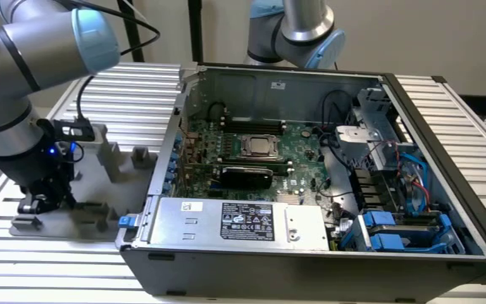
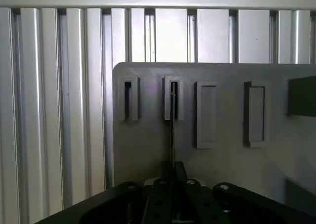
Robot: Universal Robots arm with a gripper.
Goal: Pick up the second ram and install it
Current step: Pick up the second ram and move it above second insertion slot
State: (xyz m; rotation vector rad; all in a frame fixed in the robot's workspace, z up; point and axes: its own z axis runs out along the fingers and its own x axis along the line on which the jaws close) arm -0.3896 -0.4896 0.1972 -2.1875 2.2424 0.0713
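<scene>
1 gripper [image 2: 173, 168] hangs low over 1 grey plate [image 2: 148, 145]. Its fingers [image 2: 165, 177] are set narrow, closed on the thin edge of 1 memory stick [image 2: 173, 130]. The stick is seen edge-on. Its far end sits in the slot of 1 of the 4 grey blocks [image 2: 172, 99] lined up on that plate, the 2nd counted from the plate's outer corner.

The exterior view shows 2 robot arms. The 1 carrying the gripper [image 1: 38, 201] stands at 9 o'clock from 1 open computer case [image 1: 311, 278], and the other arm [image 1: 298, 31] is at 12 o'clock behind the case. Plate and case rest on a ribbed metal surface [image 1: 133, 88].

The case holds:
- 1 green main board [image 1: 298, 142] with 1 processor socket [image 1: 260, 147]
- 1 silver power supply [image 1: 235, 221] at 6 o'clock
- 2 blue drive carriers [image 1: 386, 228] at 4 o'clock
</scene>
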